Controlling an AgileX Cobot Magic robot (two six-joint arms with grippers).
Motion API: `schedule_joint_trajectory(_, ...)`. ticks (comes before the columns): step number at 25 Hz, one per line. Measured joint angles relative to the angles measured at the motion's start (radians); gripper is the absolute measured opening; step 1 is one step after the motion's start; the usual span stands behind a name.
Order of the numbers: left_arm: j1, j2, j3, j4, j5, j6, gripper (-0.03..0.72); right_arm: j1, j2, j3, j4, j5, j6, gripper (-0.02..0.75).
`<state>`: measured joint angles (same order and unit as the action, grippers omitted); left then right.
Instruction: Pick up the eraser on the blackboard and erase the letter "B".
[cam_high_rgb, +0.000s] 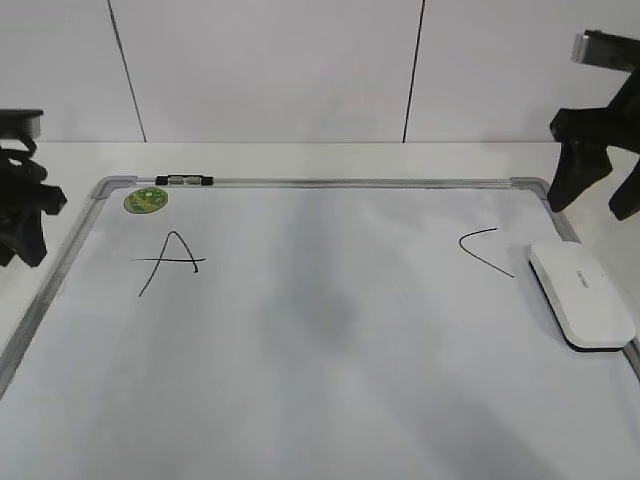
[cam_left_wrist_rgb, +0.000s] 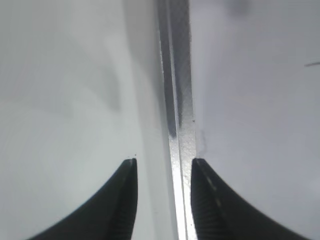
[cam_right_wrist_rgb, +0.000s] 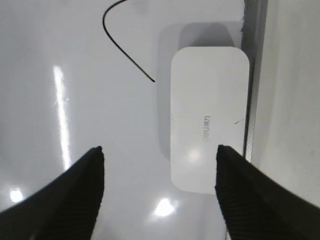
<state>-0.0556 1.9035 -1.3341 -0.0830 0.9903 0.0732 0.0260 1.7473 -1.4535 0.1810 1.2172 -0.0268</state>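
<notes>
The white eraser (cam_high_rgb: 582, 295) lies flat on the whiteboard (cam_high_rgb: 350, 183) at its right edge, next to the frame; it also shows in the right wrist view (cam_right_wrist_rgb: 210, 132). No letter "B" shows: between the "A" (cam_high_rgb: 170, 262) and the "C" (cam_high_rgb: 485, 250) the board carries only a faint grey smear. My right gripper (cam_high_rgb: 597, 200) hangs above the eraser's far end, open and empty (cam_right_wrist_rgb: 160, 150). My left gripper (cam_high_rgb: 25, 245) is open and empty (cam_left_wrist_rgb: 162, 162) over the board's left frame (cam_left_wrist_rgb: 177, 100).
A round green magnet (cam_high_rgb: 146, 199) sits at the board's far left corner. A small black and silver piece (cam_high_rgb: 185, 181) lies on the top frame. The "C" stroke (cam_right_wrist_rgb: 125, 40) runs just left of the eraser. A white wall stands behind the table.
</notes>
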Motion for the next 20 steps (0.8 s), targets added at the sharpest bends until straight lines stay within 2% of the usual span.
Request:
schedule_joint_trajectory(8,0.000,-0.173,-0.037,0.002,0.195,0.000,0.272,0.000,-0.186,0.052,0.020,0.006,0.000,0.533)
schedule_joint_trajectory(14,0.000,-0.298,-0.037,0.025,0.230,0.004,0.245,0.000,-0.411,0.156,0.022,0.011,0.000,0.533)
schedule_joint_trajectory(20,0.000,-0.499,0.068,0.025,0.232,0.004,0.237,0.000,-0.652,0.248,0.016,0.023,0.000,0.533)
